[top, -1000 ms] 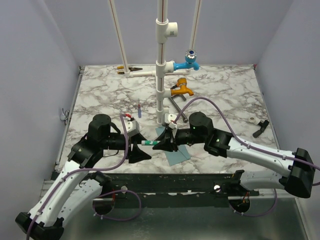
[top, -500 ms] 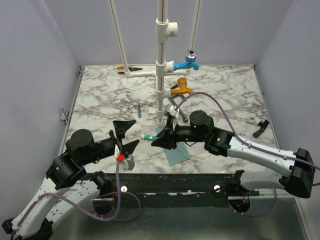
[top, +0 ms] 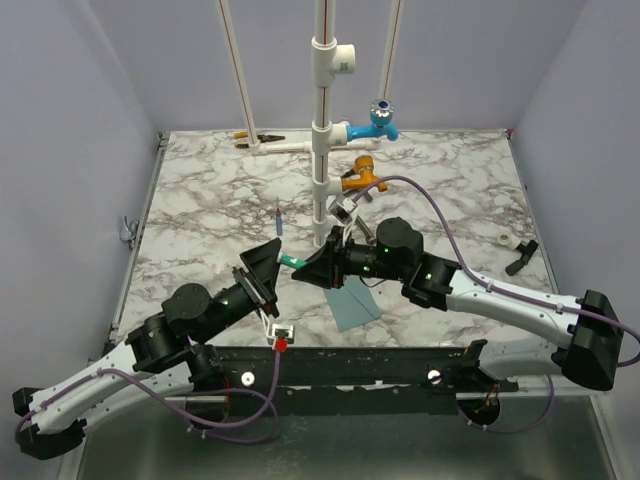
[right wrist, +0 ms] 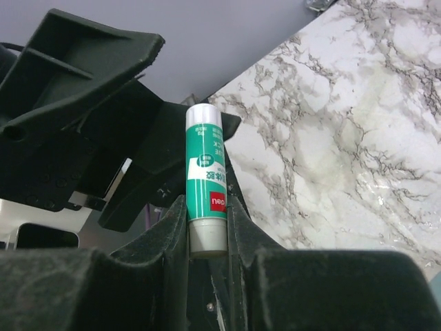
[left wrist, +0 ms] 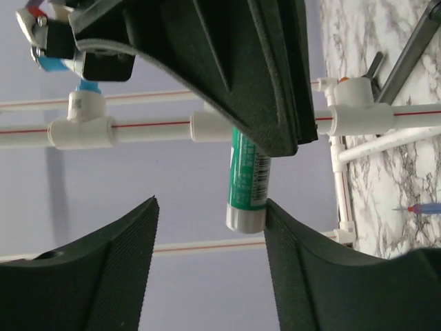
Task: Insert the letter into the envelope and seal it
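The right gripper [right wrist: 207, 224] is closed on a green and white glue stick [right wrist: 206, 181], which it holds by one end above the marble table [top: 450, 180]. The left gripper [left wrist: 210, 207] is open, with its fingers on both sides of the stick's free end and not touching it. The teal envelope [top: 356, 308] lies flat close to the near edge, under the right gripper. I cannot see the letter. The stick is probably light, stiff and smooth, so the free end needs a firm, square hold.

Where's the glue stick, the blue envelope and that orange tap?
glue stick [right wrist: 206, 181]: right wrist view, on its green label, mid-body.
envelope [top: 356, 309]: top external view, on its bare near corner.
orange tap [top: 360, 180]: top external view, on its body beside the white pipe [top: 322, 100].
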Robot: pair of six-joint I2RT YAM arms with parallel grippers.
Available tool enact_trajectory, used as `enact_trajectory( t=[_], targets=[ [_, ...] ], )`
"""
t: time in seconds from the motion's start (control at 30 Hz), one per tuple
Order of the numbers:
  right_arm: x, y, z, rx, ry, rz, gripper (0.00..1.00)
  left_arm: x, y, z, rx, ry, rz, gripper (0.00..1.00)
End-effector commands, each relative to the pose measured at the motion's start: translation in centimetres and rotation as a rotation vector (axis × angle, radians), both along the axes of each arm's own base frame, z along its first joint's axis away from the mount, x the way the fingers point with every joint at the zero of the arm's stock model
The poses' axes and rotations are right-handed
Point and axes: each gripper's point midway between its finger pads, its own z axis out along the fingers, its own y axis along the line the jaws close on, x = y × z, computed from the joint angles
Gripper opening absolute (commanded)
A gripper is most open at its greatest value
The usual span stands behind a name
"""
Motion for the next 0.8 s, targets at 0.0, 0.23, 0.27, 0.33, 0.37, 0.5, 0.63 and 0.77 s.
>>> enact_trajectory(
  t=[0.0, 0.23, 0.27, 0.33, 0.37, 0.5, 0.63, 0.77],
  targets=[
    [0.9, 0.0, 2.4, 0.065, -0.018, -0.052, 0.00, 1.2, 1.7, 2.7, -0.074, -0.073, 0.128, 0.54],
    [0.9, 0.0, 2.7, 0.066, -0.027, -0.054, 0.01, 0.6, 1.2, 1.6, -0.025, -0.122, 0.086, 0.45],
    [0.9, 0.1, 2.5, 0.062, -0.027, -0.050, 0.01, 0.5, 1.1, 1.6, -0.016, -0.128, 0.079, 0.45],
    [0.9, 0.2, 2.5, 0.058, -0.028, -0.043, 0.01, 0.4, 0.9, 1.5, -0.008, -0.136, 0.070, 0.48],
    [0.9, 0.3, 2.4, 0.056, -0.027, -0.039, 0.01, 0.3, 0.8, 1.6, -0.006, -0.139, 0.065, 0.49],
    [0.9, 0.4, 2.3, 0.053, -0.023, -0.037, 0.01, 0.0, 0.5, 1.3, 0.006, -0.145, 0.050, 0.46],
    [0.8, 0.5, 2.5, 0.055, -0.030, -0.030, 0.01, 0.0, 0.2, 1.0, 0.019, -0.146, 0.043, 0.36],
    [0.7, 0.8, 2.3, 0.038, -0.033, -0.009, 0.01, 0.1, 0.2, 1.1, 0.024, -0.144, 0.053, 0.27]
  ],
)
